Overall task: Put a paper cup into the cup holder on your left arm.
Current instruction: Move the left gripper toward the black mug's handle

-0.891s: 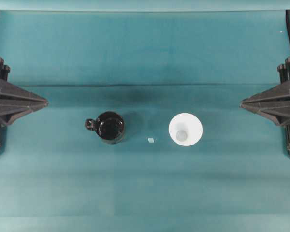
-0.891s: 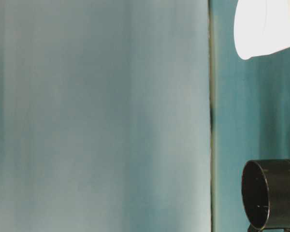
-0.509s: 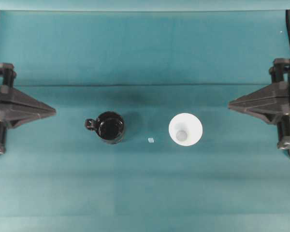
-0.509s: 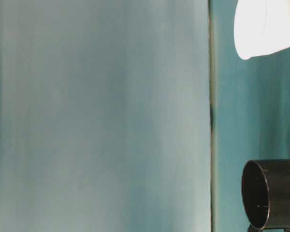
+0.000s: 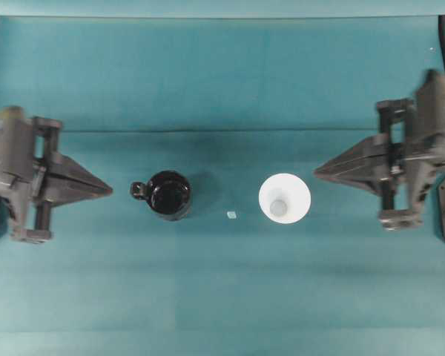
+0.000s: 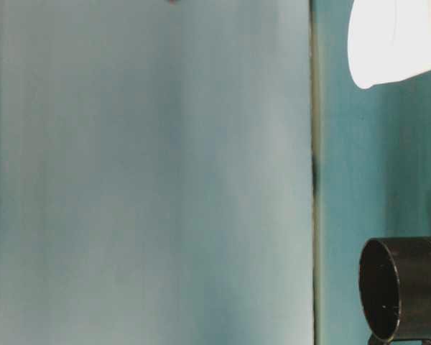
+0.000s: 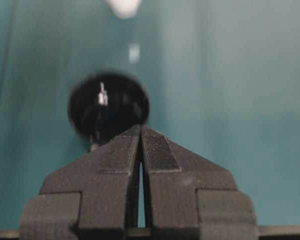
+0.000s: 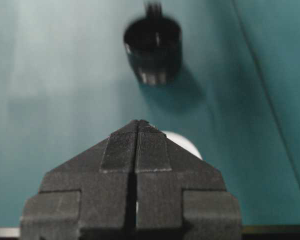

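The cup holder (image 5: 169, 195), a glossy black round mug shape with a small knob handle on its left side, stands upright on the teal tabletop (image 5: 222, 297) a little left of the middle of the overhead frame, and nothing shows inside its dark hollow. The paper cup (image 5: 284, 198), plain white and upright with its wide rim up, stands right of the middle, well apart from the holder; only its greyish base circle shows inside it. Between the two, nearer the paper cup's side of the gap, lies a tiny pale scrap (image 5: 231, 215) on the cloth. In the table-level view the holder sits at the lower right edge and the white cup at the upper right corner, both cut off by the frame. The left hand (image 5: 108, 190) comes in from the left edge of the overhead frame, its pointed tip near the holder's handle but not touching it; its fingers are clenched together with only a hairline slit between them, grasping nothing. The right hand (image 5: 318, 171) comes in from the right edge, its tip near the paper cup's rim yet apart from it, likewise pressed tight and empty.
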